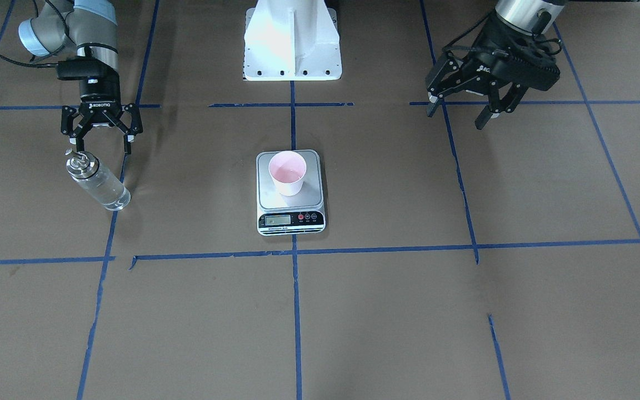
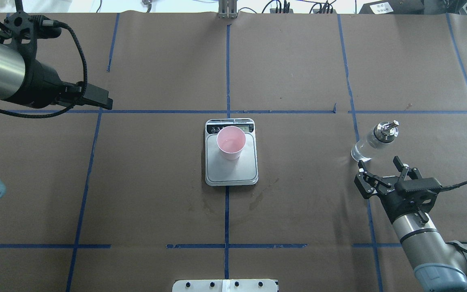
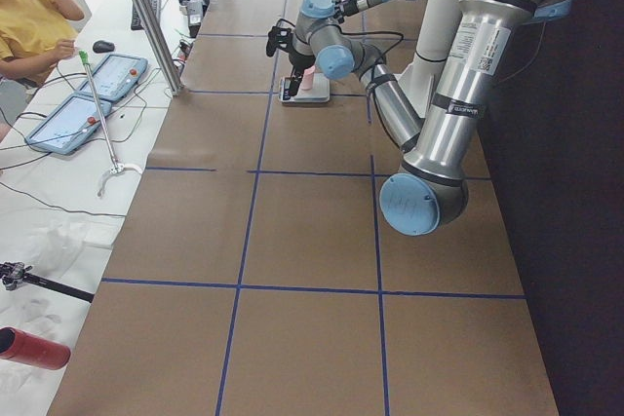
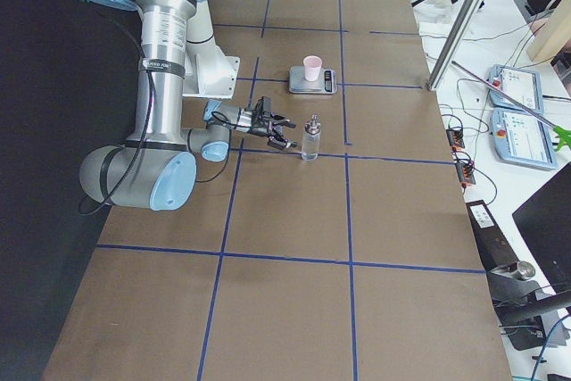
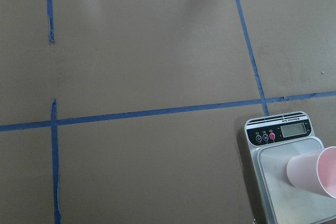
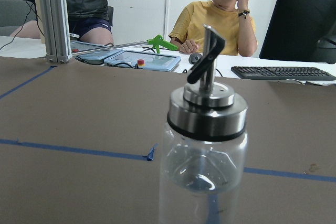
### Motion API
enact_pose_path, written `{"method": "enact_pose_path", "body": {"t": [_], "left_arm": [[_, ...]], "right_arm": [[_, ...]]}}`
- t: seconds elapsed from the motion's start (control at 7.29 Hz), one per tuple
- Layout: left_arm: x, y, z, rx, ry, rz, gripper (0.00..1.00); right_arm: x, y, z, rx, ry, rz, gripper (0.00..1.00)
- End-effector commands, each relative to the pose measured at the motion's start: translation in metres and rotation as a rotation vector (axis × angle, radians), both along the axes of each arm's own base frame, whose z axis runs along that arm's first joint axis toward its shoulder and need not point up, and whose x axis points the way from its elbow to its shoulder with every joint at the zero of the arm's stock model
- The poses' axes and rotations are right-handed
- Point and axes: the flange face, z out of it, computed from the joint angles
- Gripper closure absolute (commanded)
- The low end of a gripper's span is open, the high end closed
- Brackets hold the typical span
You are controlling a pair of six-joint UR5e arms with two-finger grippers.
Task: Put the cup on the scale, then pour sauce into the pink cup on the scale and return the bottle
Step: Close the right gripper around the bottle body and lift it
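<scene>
Black fingers of the right gripper (image 2: pixel 378 163) stand spread and empty. The bottle (image 2: pixel 373 142) stands upright just beyond them at 12 o'clock, its long axis vertical, so a straight advance should straddle it. Well off at the bottle's 9 o'clock, the cup (image 2: pixel 231 142) sits on the scale (image 2: pixel 233 174). Farther, at 10 o'clock, the left gripper (image 1: pixel 460 114) hangs open, much the more distant.

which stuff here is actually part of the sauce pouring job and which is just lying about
Part of the job:
- cup, standing on the scale
- scale
- bottle, upright, not held
- right hand, open near the bottle
- left hand, open, away from the scale

Just lying about:
- keyboard
- control tablets
- green-handled tool
- red tube
</scene>
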Motion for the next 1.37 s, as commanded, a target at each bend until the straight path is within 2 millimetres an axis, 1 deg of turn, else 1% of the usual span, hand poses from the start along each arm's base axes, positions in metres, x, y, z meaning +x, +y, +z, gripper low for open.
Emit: {"method": "enact_pose_path", "body": {"t": [0.0,0.14,0.27,0.69,0.82,1.1,1.23], "left_arm": [[0.001,0.000,0.001,0.001,-0.002,0.001,0.01],[0.001,0.000,0.001,0.001,-0.002,0.001,0.01],[0.001,0.000,0.001,0.001,-0.002,0.001,0.01],[0.001,0.000,0.000,0.002,-0.001,0.001,0.01],[0.001,0.000,0.000,0.002,-0.001,0.001,0.01],[0.001,0.000,0.001,0.001,-0.002,0.001,0.01],[0.001,0.000,0.001,0.000,-0.003,0.001,0.01]], "right_arm": [[-0.005,-0.016,0.013,-0.018,0.027,0.011,0.00],[-0.029,-0.026,0.009,-0.015,0.028,0.011,0.00],[-0.032,-0.031,0.009,-0.014,0.033,0.019,0.00],[-0.025,-0.039,0.020,-0.019,0.062,0.031,0.00],[-0.025,-0.042,0.020,-0.023,0.060,0.032,0.00],[-0.017,-0.058,0.021,-0.043,0.065,0.037,0.00],[-0.017,-0.059,0.022,-0.044,0.065,0.039,0.00]]}}
